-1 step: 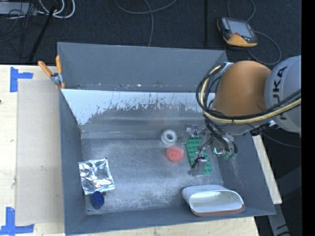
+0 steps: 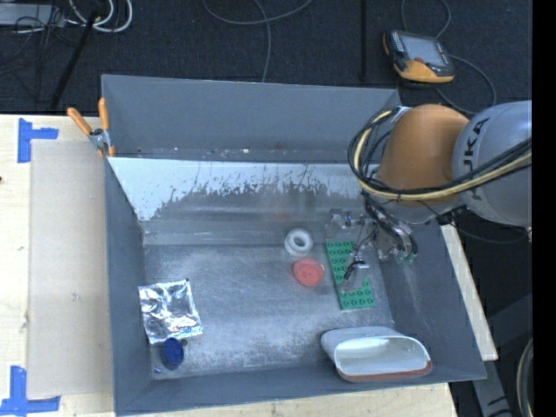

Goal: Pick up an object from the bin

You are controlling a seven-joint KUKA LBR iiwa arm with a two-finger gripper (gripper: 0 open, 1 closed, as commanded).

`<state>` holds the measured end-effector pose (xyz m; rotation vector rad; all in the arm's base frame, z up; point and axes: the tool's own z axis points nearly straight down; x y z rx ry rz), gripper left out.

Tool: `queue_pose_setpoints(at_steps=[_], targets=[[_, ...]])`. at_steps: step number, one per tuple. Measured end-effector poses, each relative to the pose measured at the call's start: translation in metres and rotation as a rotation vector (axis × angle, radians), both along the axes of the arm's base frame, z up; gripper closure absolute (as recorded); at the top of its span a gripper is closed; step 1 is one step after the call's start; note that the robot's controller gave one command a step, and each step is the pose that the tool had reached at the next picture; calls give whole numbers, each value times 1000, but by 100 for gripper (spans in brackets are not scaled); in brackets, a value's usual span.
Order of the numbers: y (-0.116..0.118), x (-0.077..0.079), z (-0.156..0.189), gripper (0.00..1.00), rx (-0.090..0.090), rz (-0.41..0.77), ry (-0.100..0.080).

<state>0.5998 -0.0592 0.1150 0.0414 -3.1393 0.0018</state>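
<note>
Along the left of the grey metal bin (image 2: 234,133) lies a crumpled silver foil packet (image 2: 170,309), with a small blue cap (image 2: 173,353) at its lower edge. Toward the middle sit a white ring (image 2: 299,242) and, just below it, a flat red disc (image 2: 307,274). Just beside the disc lies a green building plate (image 2: 356,292) — a long, studded rectangle, flat on the bin floor in the right half. The end effector (image 2: 354,266) hangs low over the plate's middle; whether it is open or closed I cannot tell. Near the front right corner rests a white oval dish (image 2: 375,353) with a reddish rim — apart from the plate.
</note>
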Motion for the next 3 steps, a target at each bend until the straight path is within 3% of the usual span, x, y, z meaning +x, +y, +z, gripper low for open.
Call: queue_pose_setpoints(at_steps=[1,2,3], targets=[[-17,20,-44,0,3,84,1],[-16,21,-40,100,3,84,-3],[-27,2,135,100,0,96,-11]])
